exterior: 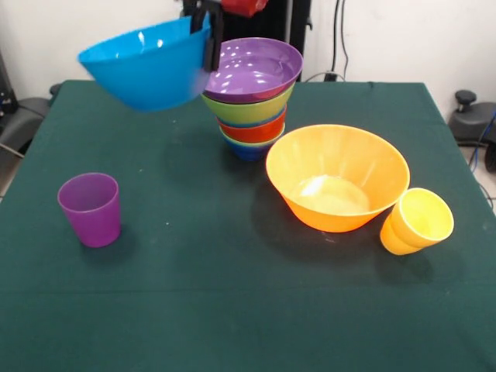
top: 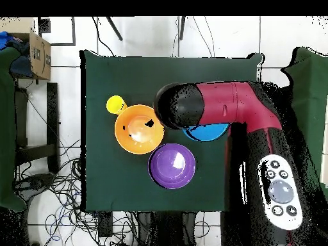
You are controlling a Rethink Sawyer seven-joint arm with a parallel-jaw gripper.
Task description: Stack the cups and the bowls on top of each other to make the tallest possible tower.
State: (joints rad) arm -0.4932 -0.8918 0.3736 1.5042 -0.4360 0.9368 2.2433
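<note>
My gripper is shut on the rim of the large blue bowl and holds it tilted in the air, just left of the tower. The tower leans: the wide purple bowl is on top, with green, red-orange and smaller bowls under it and the small dark blue bowl lowest. The large orange bowl stands alone on the right. The yellow cup lies tilted beside it. The purple cup stands upright at the left. In the overhead view the arm hides my gripper and the purple cup.
Everything sits on a table with a dark green cloth. The overhead view shows the purple bowl, the orange bowl, the yellow cup and part of the blue bowl. Cables lie on the floor around the table.
</note>
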